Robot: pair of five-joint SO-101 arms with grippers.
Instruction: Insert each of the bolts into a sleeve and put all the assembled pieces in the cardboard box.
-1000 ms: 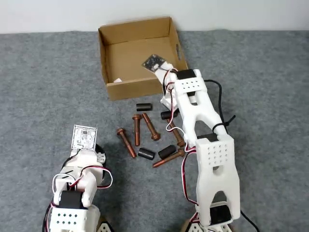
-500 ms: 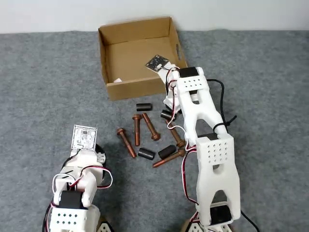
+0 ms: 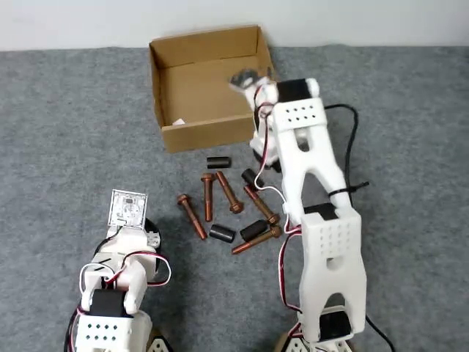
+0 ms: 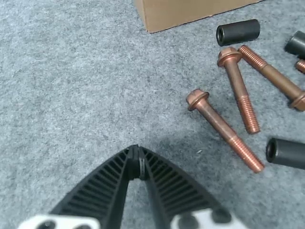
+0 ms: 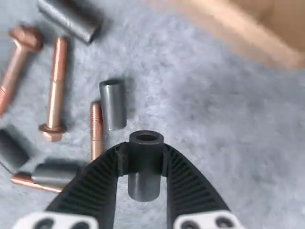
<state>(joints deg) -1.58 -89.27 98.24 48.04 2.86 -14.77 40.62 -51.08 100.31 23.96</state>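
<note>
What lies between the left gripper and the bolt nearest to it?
Only bare grey carpet lies between the left gripper and the nearest bolt. The left wrist view shows this stretch with nothing on it.

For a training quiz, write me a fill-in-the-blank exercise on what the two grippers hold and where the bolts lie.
1. The right gripper is shut on a black ___.
2. The left gripper is shut and holds ___.
3. The bolts lie on the table, ___ the cardboard box.
Missing words: sleeve; nothing; outside.
</note>
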